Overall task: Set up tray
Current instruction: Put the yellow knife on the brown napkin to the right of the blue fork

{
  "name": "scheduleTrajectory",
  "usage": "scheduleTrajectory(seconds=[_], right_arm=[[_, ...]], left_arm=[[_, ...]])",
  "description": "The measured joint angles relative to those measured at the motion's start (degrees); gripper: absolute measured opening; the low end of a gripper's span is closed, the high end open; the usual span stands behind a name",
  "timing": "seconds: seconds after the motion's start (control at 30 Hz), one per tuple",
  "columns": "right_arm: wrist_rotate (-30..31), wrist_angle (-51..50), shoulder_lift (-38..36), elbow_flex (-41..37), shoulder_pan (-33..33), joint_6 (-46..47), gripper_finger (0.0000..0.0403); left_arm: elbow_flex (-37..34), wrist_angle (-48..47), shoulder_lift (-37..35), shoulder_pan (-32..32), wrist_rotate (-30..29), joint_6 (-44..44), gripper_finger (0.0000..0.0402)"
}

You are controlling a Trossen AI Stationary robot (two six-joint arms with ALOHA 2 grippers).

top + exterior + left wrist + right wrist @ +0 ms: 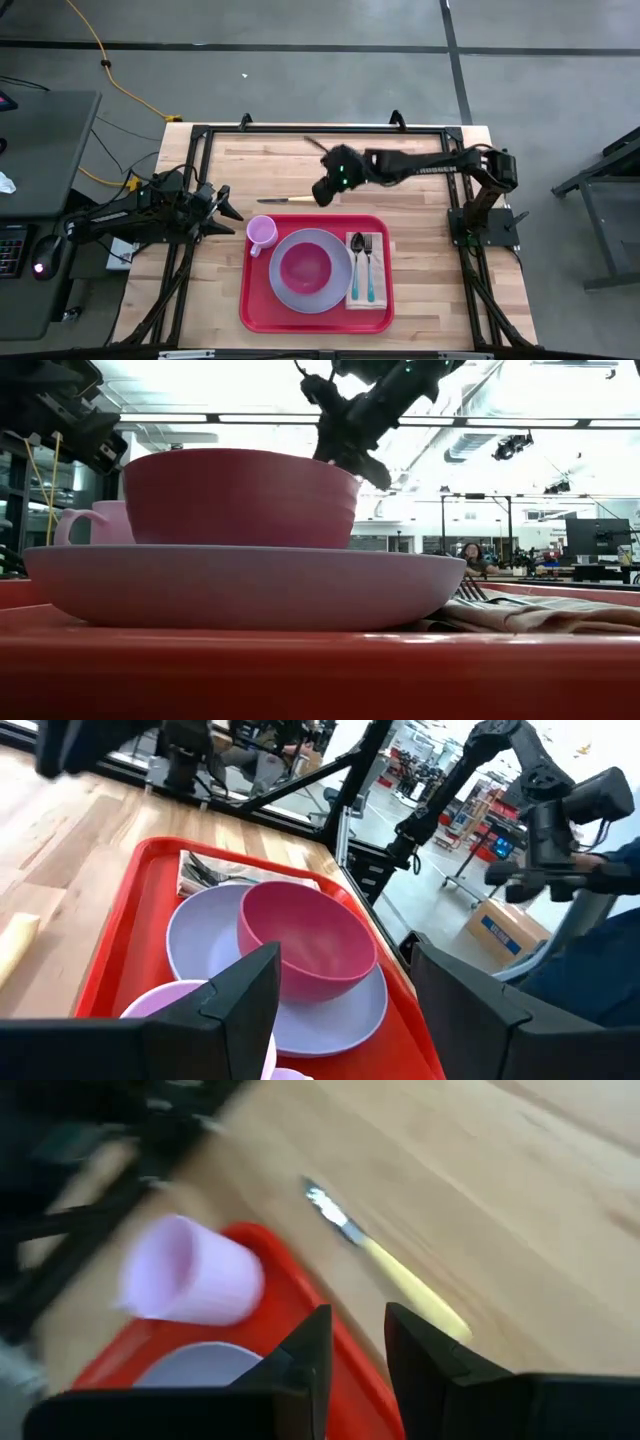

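Observation:
The red tray [255, 310] lies at the table's near middle. On it a pink bowl [305, 266] sits in a lilac plate [285, 297]. A lilac mug [261, 233] stands in the tray's far left corner. A tan napkin [366, 296] on the right carries a spoon [357, 262] and a fork [369, 262]. A yellow-handled knife [283, 200] lies flat on the wood just beyond the tray's far rim. My right gripper [323, 192] hangs above the table by the knife's handle end, fingers [312, 1350] narrowly apart with nothing between them. My left gripper [232, 208] waits open at the tray's left.
Black frame rails [320, 128] border the table's far and side edges. The far half of the wooden top [270, 165] is bare wood. A desk with a keyboard [15, 250] stands off the table's left, with a yellow cable [110, 70] on the floor.

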Motion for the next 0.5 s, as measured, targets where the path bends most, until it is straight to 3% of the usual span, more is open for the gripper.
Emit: scheduleTrajectory(seconds=[0.17,0.5], right_arm=[[-9.3,6.3,0.0,0.0,-4.4,-9.6,0.0073],[-15.5,6.4,2.5,0.0,-5.6,-27.3,0.0073]], left_arm=[[0.0,-0.1,0.0,0.0,-2.4,-2.2,0.0255],[0.0,-0.4,0.0,0.0,-8.3,-7.2,0.0255]])
